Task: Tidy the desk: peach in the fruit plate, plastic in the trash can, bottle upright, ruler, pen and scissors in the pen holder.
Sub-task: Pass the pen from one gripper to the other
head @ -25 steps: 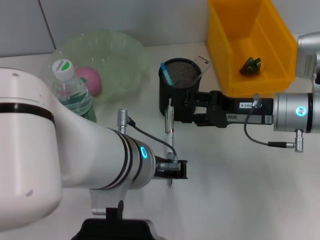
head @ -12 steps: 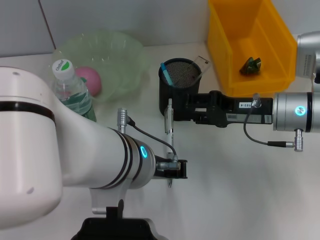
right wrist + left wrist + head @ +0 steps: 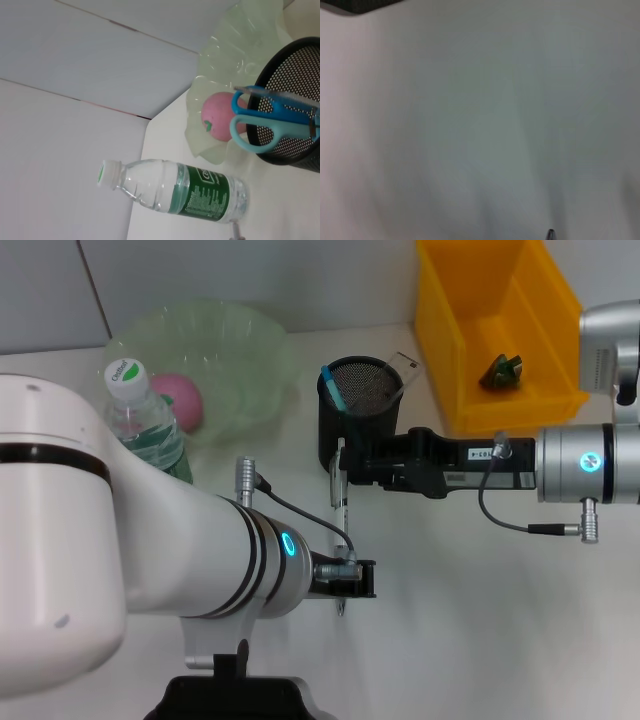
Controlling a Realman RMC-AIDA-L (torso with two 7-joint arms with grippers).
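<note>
The pen [image 3: 340, 490], pinched upright by the left gripper just beside the pen holder [image 3: 352, 425], has stayed in place as the right gripper closes near its top, so a handover looks imminent. The holder, mid-desk, has scissors [image 3: 260, 120] and ruler [image 3: 403, 368]. Peach [image 3: 181, 400] fills the fruit plate [image 3: 240, 350]; trash can [image 3: 470, 350] holds plastic [image 3: 501, 372] (left gripper's [image 3: 350, 578] fingers unclear).

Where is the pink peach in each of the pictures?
Head view: the peach lies in the green fruit plate, just behind the upright bottle.
Left wrist view: not in it; only bare table and a small pen tip show.
Right wrist view: the peach sits in the fruit plate, partly behind the scissors' blue handles.
Shared landmark: the bottle, in the head and right wrist views.
</note>
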